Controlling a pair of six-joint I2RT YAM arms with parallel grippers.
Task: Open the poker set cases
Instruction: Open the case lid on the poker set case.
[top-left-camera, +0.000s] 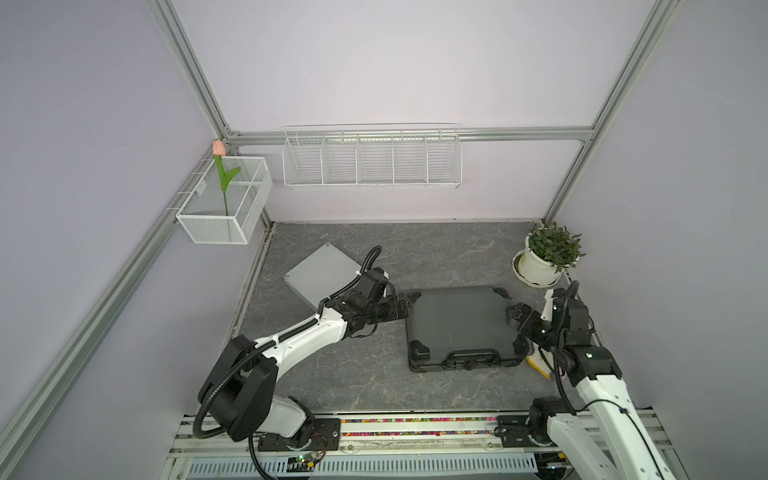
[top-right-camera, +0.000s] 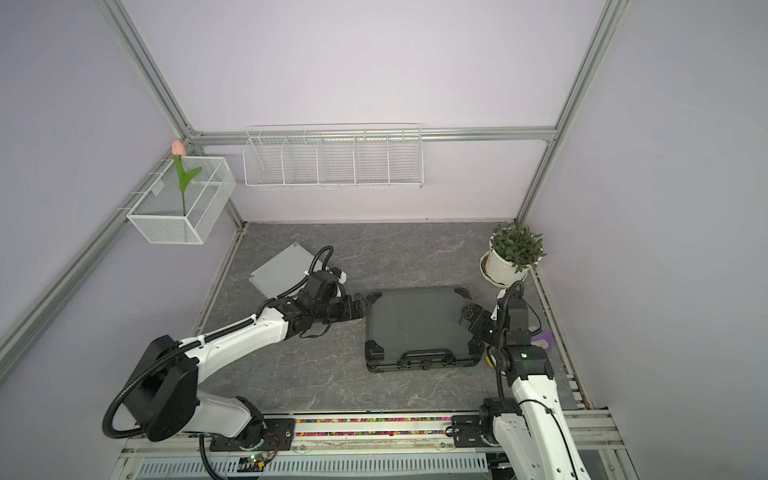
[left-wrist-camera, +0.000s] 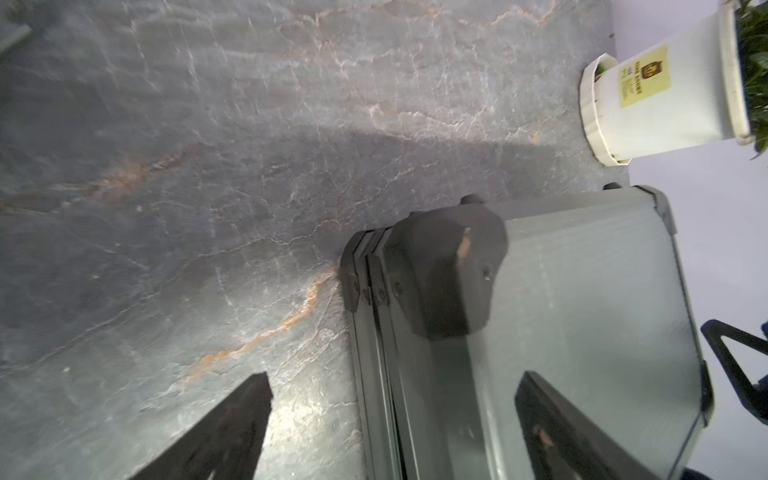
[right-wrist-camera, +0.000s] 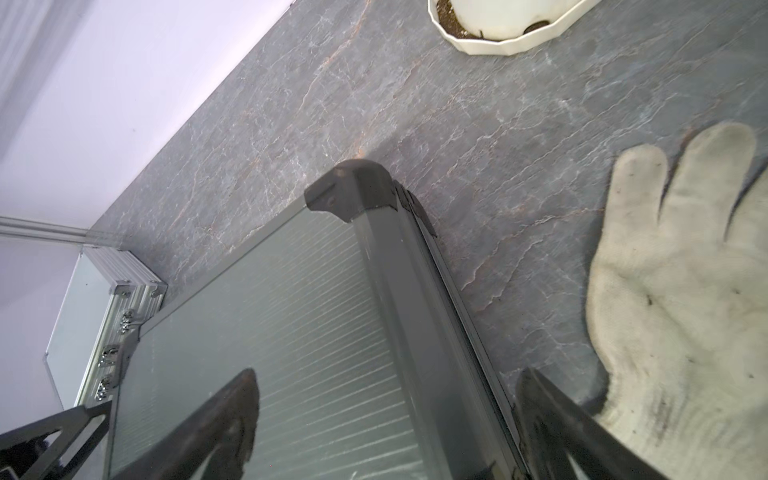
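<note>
Your dark grey case (top-left-camera: 457, 324) lies flat and shut at the middle-right of the table (top-left-camera: 353, 382). Its long axis runs across, from 1 arm to the other. Its handle (top-left-camera: 473, 356) sits on the near long edge, facing the arm bases, so I judge that to be the edge that opens.

Both pincers stand at the short ends instead. The left gripper (top-left-camera: 401, 309) is spread wide and holds nothing. In its wrist view, 1 finger hangs over bare table and 1 over the lid, so it straddles the case's left edge near the far corner. The right gripper (top-left-camera: 513, 313) is equally wide and empty, straddling the right edge. A white work glove (right-wrist-camera: 673, 291) lies on the table just beside it.

The handle edge therefore lies back toward the bases from both pincers, and the right one looks a little nearer to it.

The silver case (top-left-camera: 320, 272) lies flat at the far left (it looks shut, though I cannot tell which edge opens). It is behind the left wrist and well apart from the right arm, so that 1 falls to your left arm.
</note>
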